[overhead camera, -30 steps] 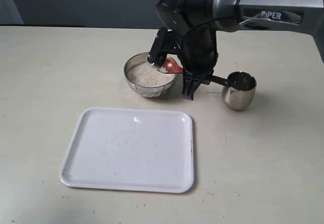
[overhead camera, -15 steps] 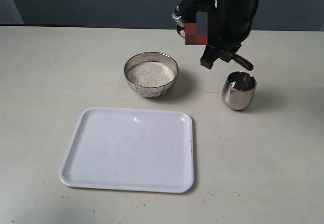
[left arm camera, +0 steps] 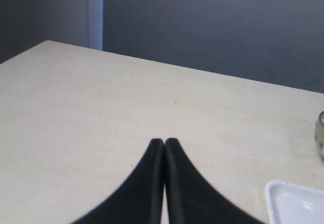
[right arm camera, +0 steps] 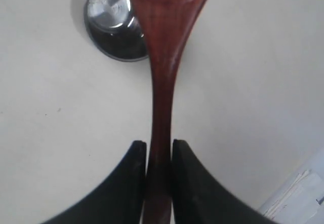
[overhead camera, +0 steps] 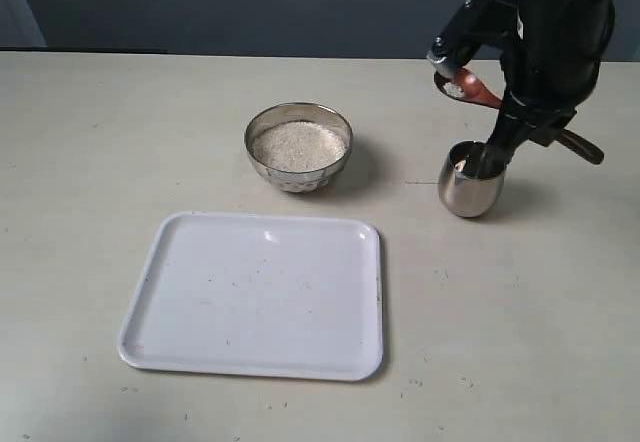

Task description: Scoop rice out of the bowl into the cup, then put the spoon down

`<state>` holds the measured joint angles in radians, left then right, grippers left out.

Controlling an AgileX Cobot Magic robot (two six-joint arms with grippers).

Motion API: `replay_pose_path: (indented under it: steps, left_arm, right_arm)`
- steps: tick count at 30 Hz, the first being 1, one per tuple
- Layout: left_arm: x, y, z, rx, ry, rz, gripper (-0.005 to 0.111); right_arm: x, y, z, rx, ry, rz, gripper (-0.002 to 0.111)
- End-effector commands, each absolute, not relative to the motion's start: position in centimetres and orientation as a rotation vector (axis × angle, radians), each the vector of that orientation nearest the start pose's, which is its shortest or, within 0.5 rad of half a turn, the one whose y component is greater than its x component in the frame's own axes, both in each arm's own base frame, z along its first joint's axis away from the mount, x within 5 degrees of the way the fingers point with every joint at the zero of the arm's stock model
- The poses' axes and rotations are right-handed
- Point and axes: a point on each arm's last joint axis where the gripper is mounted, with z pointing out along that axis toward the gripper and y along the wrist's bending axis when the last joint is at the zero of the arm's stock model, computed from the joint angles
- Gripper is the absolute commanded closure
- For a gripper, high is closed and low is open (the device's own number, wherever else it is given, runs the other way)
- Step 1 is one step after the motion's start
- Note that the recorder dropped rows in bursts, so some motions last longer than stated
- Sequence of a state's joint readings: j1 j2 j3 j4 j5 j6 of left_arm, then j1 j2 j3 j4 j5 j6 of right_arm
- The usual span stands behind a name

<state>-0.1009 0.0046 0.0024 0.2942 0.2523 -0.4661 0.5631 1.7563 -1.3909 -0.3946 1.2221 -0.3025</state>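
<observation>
The right gripper [right arm camera: 158, 152] clamps the handle of a dark reddish-brown wooden spoon [overhead camera: 468, 89] carrying white rice [overhead camera: 456, 90], raised over a small shiny steel cup [overhead camera: 470, 184] on the pale worktop [overhead camera: 540, 292]. The left gripper [left arm camera: 164, 144] is closed and empty.

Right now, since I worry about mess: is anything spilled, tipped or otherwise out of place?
Nothing clearly stands out. The bowl and the cup stand upright, the rice lies inside the bowl, and the right gripper grips the spoon by its handle near the cup. A few specks on the table are too small to identify.
</observation>
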Motion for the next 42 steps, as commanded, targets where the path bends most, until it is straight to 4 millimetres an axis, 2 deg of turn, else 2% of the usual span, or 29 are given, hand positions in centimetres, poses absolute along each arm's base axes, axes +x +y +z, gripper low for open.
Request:
replay_pose_path:
  steps: [1, 12, 20, 27, 33, 42]
  left_arm:
    - [5.6, 0.0, 19.2, -0.112, 1.713, -0.151, 0.106]
    - [5.6, 0.0, 19.2, -0.112, 1.713, -0.151, 0.106]
    - [5.6, 0.0, 19.2, -0.112, 1.713, -0.151, 0.106]
    - [5.6, 0.0, 19.2, -0.112, 1.713, -0.151, 0.106]
    - [5.6, 0.0, 19.2, -0.112, 1.713, -0.151, 0.106]
    - [5.6, 0.0, 19.2, -0.112, 1.713, -0.151, 0.106]
  right_arm:
    - [30.5, 15.0, 26.0, -1.396, 2.63, -0.574, 0.109]
    - [28.9, 13.6, 22.7, -1.512, 2.698, -0.679, 0.109]
    - [29.1, 13.3, 22.7, -1.504, 2.687, -0.724, 0.109]
    - [30.0, 11.3, 22.6, -1.391, 2.764, -0.672, 0.109]
    - [30.9, 12.1, 22.3, -1.363, 2.657, -0.585, 0.109]
    - [31.4, 11.8, 21.8, -1.378, 2.643, -0.684, 0.109]
